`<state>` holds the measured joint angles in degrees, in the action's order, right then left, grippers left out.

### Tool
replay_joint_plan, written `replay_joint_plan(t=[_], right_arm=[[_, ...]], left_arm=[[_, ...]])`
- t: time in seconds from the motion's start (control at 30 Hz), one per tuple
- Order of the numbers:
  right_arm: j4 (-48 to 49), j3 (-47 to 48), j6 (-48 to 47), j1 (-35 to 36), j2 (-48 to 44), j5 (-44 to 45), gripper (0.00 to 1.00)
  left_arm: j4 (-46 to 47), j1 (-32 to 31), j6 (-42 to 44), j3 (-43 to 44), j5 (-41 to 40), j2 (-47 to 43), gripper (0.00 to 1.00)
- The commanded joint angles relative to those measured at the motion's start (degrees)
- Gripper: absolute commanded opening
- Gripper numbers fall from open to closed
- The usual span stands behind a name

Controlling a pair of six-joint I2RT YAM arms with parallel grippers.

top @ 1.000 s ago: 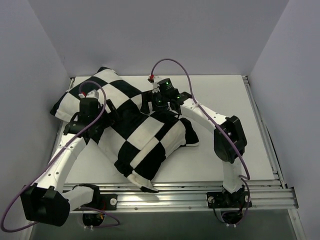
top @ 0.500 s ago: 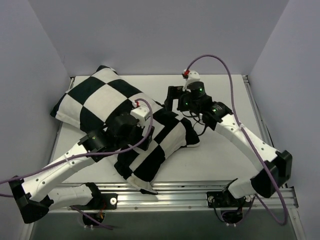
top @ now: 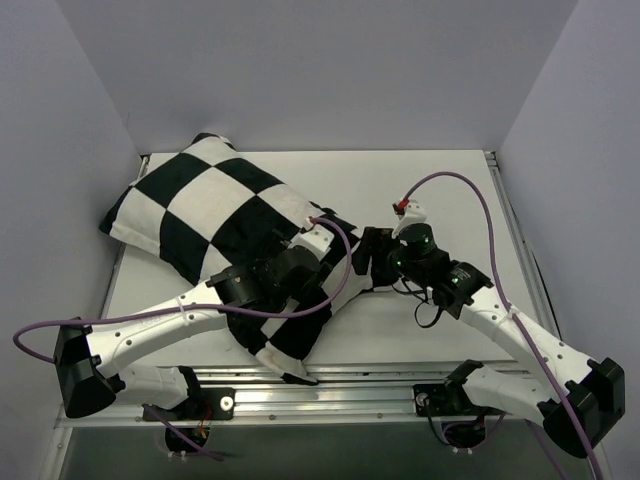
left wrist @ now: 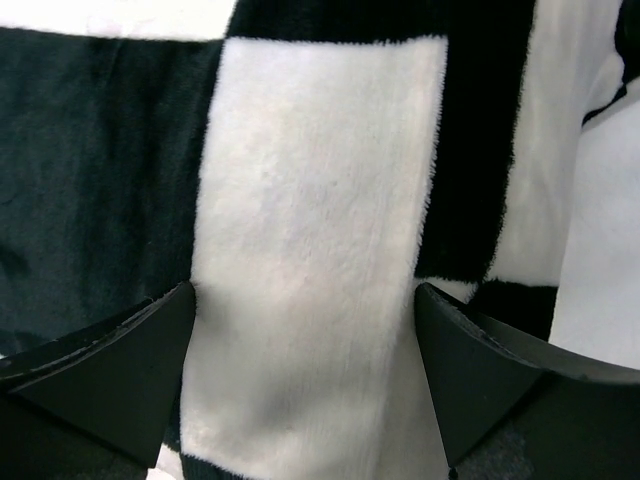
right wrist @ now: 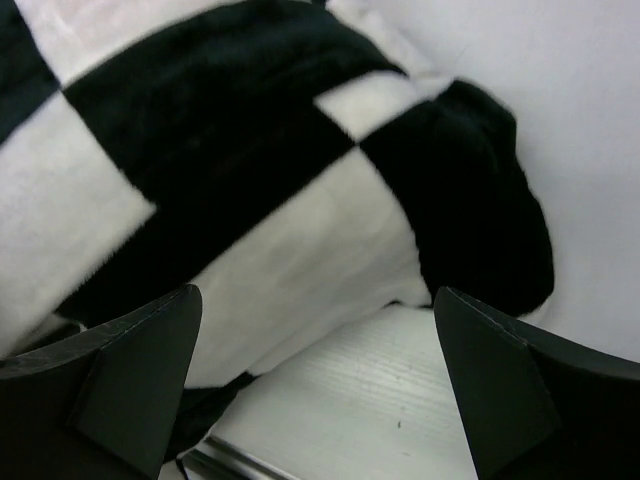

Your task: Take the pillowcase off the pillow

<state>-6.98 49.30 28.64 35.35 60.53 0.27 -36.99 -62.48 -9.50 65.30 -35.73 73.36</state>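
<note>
The black and white checkered pillowcase point(top: 200, 205) lies diagonally from the back left corner to the front middle of the table. It is plump, and the plain white pillow is hidden inside it. My left gripper point(top: 340, 268) is open over the pillowcase's near right part; in the left wrist view point(left wrist: 303, 300) a white square of the fabric point(left wrist: 310, 200) lies between its spread fingers. My right gripper point(top: 371, 258) is open and empty just right of the pillowcase's right corner. In the right wrist view point(right wrist: 317, 300) it is well above the bare table, with the corner point(right wrist: 460, 190) just ahead.
The white table point(top: 450, 190) is enclosed by grey walls at the left, back and right. A metal rail point(top: 400, 392) runs along the front edge. Purple cables loop from both arms, one over the pillowcase. The pillowcase's near end point(top: 285, 368) reaches the rail.
My left arm swung from the middle of the pillowcase to its near right part. My right arm drew back from the pillowcase's back middle to beside its right corner.
</note>
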Motion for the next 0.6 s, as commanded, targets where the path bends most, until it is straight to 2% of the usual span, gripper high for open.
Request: replay_joint_plan(t=[0.0,0.27,0.53,0.57], right_arm=[[4.17,-3.59,4.57,1.82,-2.35,-2.03,0.96],[11.19,-6.85,10.81,10.52,0.90,3.77,0.95],[17.88,-5.01,11.87,11.67,5.99,3.51,0.95],[18.23,-4.57,11.87,11.67,6.61,3.51,0.95]], left_arm=[[3.67,1.92,-0.61,1.33,-9.27,-0.15,0.99],[5.53,5.17,-1.14,1.15,-7.87,-1.38,1.00],[5.70,8.16,-2.72,0.71,-6.56,-2.87,1.00],[5.96,8.34,-2.63,0.62,-6.29,-3.05,0.95]])
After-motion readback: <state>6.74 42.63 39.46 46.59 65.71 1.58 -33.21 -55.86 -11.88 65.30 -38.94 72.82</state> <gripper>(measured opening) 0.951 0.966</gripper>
